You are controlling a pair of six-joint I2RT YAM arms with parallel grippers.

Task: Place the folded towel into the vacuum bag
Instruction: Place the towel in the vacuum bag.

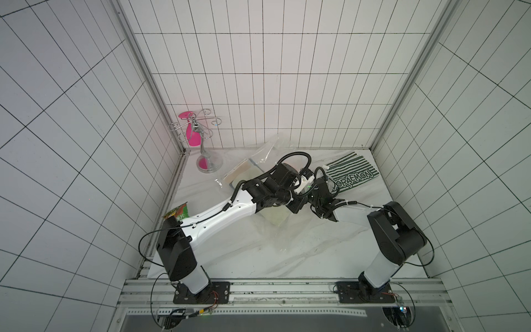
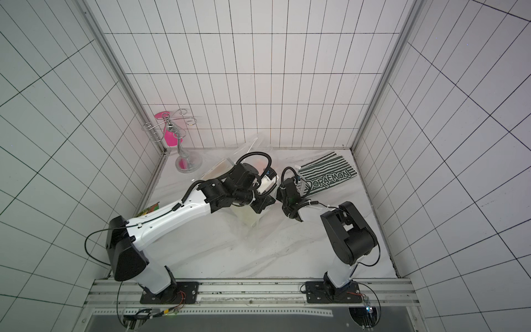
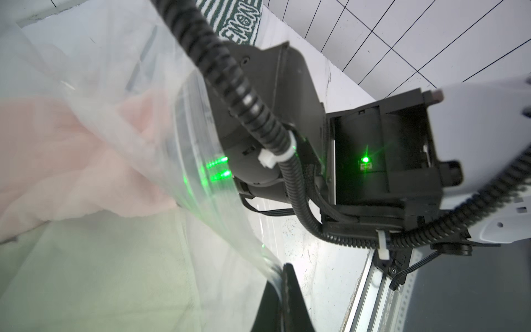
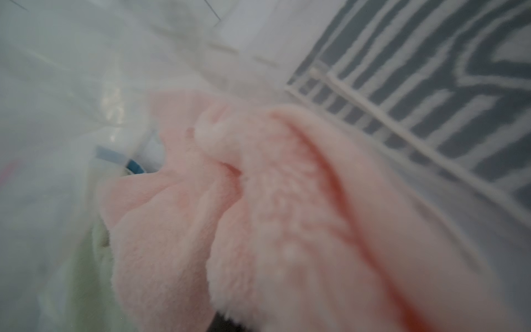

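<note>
I see a clear, shiny vacuum bag (image 3: 115,72), a pink towel (image 4: 258,215) and a pale green towel (image 4: 94,273). The mat (image 1: 353,172) has dark green and white stripes with white letters. The table (image 1: 330,258) is white with grey streaks. The snack packet (image 1: 181,215) is green and orange.

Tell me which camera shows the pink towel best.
The right wrist view: the pink towel fills much of the frame, fluffy folds plain. The left wrist view shows it only hazily through the vacuum bag. In both top views the arms hide nearly all of it.
</note>
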